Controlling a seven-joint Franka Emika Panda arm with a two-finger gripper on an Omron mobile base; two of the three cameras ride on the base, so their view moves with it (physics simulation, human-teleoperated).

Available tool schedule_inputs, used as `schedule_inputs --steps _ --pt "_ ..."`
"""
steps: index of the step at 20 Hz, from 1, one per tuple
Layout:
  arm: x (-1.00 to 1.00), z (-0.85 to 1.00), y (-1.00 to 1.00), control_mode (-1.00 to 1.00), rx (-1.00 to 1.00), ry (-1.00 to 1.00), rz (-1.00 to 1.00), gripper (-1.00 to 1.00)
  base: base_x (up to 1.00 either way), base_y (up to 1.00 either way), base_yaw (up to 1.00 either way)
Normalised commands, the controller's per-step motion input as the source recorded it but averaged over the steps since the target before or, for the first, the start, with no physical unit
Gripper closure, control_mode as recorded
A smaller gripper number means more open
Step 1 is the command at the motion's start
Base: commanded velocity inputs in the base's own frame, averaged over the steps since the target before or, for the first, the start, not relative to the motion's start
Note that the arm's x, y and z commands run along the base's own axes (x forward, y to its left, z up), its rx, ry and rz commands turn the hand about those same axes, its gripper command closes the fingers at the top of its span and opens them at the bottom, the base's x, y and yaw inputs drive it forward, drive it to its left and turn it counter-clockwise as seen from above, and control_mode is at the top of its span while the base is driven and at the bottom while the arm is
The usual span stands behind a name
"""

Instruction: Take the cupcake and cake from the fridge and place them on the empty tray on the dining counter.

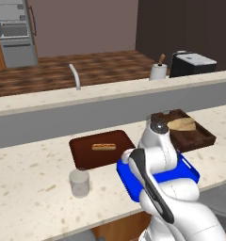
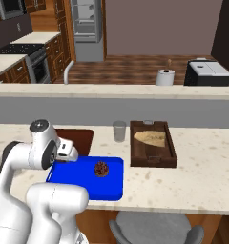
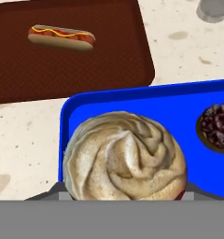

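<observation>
The cupcake [image 3: 125,161], cream swirl up, sits close in the hand view between my gripper's [image 3: 125,195] jaws, which are shut on it; the fingertips are hidden behind it. It hangs over the left part of the blue tray [image 3: 132,100], which lies on the dining counter [image 2: 202,167]. The cake [image 2: 101,168], dark and round, rests on the tray [image 2: 109,188] and shows at the right edge of the hand view as the cake [image 3: 219,127]. My hand [image 2: 68,151] hovers over the tray's left end. The fridge [image 2: 87,24] stands far back, its shelves showing.
A flat brown tray [image 3: 86,70] with a hot dog [image 3: 61,37] lies left of the blue one. A glass [image 2: 119,131] and a dark raised-rim tray [image 2: 152,157] with bread stand nearby. A grey ledge [image 2: 135,112] backs the counter. A stool [image 2: 154,228] sits below.
</observation>
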Motion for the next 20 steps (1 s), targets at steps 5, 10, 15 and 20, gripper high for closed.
schedule_inputs --steps 5,10,15,20 --pt "0.0 -0.84 0.02 -1.0 0.01 -0.25 -0.07 1.0 0.0 0.0 0.0" --pt "0.0 -0.61 0.0 -1.0 0.08 -0.1 -0.1 1.0 0.0 0.0 0.0" --pt "-0.01 -0.58 -0.31 -1.0 0.19 0.11 -0.03 1.0 0.0 0.0 0.0" --pt "-0.08 -0.54 -0.43 -1.0 0.14 0.09 -0.06 1.0 0.0 0.0 0.0"
